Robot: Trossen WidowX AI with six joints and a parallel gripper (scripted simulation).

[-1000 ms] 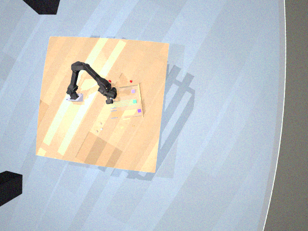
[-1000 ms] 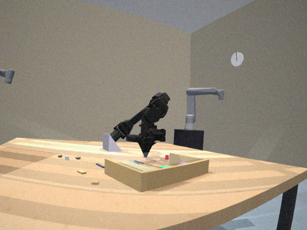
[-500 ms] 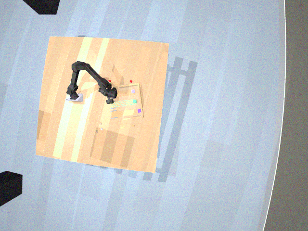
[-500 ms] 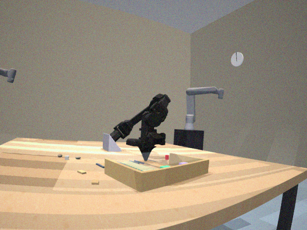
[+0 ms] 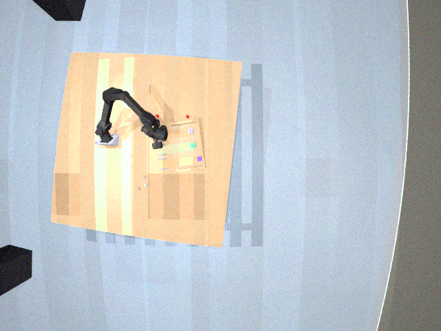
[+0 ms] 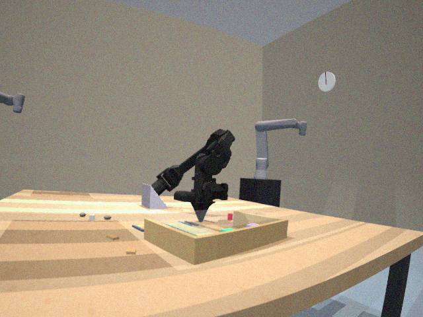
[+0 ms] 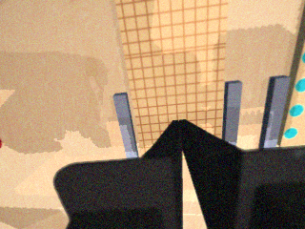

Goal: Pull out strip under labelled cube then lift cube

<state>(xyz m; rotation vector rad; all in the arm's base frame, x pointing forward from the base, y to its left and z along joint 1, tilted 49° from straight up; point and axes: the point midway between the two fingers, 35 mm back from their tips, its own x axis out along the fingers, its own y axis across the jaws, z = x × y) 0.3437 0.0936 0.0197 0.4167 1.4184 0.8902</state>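
On the left of the desk [image 6: 307, 273] sit two small dark pebbles with a pale little block between them [image 6: 91, 216], and nearer the front two flat tan chips; a short blue bar [image 6: 137, 228] lies just beside the near-left corner of the shallow open tray [image 6: 218, 244]. Behind these stands the arm's pale wedge-shaped base [image 6: 152, 197], from which the black arm reaches over to the tray. The claw [image 6: 201, 214] points straight down with its tip low over the tray's left part, jaws pressed fully together and holding nothing; the wrist view shows the two black fingers meeting in a single point over the near end of a tan grid-patterned strip [image 7: 173, 62]. Three grey-blue bars stand upright in that view, one just left of the grid strip [image 7: 125, 124] and two to its right, with a strip of cyan dots [image 7: 297, 86] at the right edge. From above, the tray holds a pale cube [image 5: 190, 130] at the far right end of the upper strip, a green cube [image 5: 192, 145] at the end of the dotted middle strip, and a purple cube [image 5: 199, 158] at the end of the lower yellowish strip; which cube bears the label cannot be told. Two small red cylinders [image 5: 187, 116] stand just beyond the tray's far wall.
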